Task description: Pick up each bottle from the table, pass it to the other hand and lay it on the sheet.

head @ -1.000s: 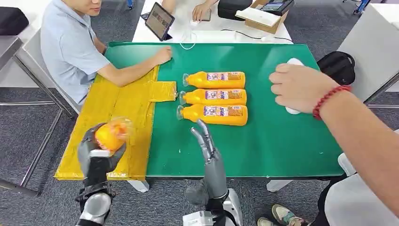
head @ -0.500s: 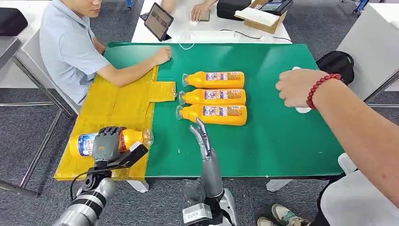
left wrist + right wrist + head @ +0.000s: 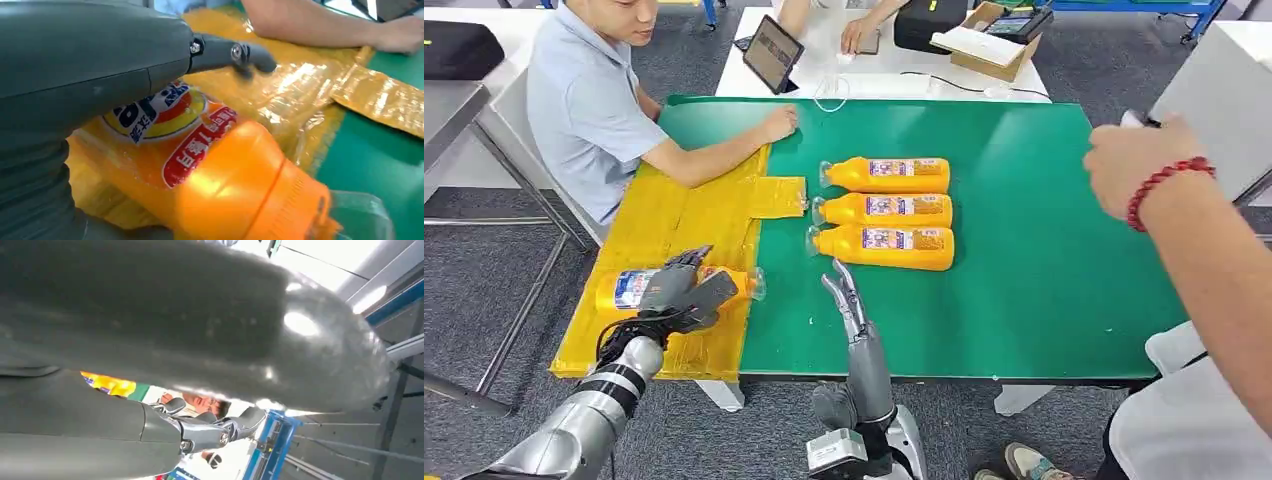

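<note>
The left robot hand (image 3: 667, 296) lay over an orange bottle (image 3: 679, 288) that was on its side on the yellow sheet (image 3: 686, 215), at the near end of the sheet just beside the green tabletop (image 3: 1024, 250); its fingers draped over the labelled middle, and whether they gripped or only rested there could not be told. The right robot hand (image 3: 842, 293) stood over the near edge of the tabletop with its fingers straight, apart and holding nothing, just short of the nearest of three more bottles (image 3: 884, 210) lying side by side. The likeliest trouble, as I judged it, was rolling: the bottle was round and smooth, its cap end (image 3: 755, 284) reached to the sheet's edge, and a careless release could have sent it onto the green or off the near edge. The sheet looked like glossy, crinkled plastic film, slick and loosely laid, so a dragged finger might have pulled it askew. A person's forearm (image 3: 714, 158) rested on the sheet's far end, and another person's hand (image 3: 1132, 160) with a red bead bracelet hung over the tabletop on the right; either could have been struck by a wide swing. The bottles were translucent plastic with printed labels and clear caps, and would probably have dented under a hard squeeze.
</note>
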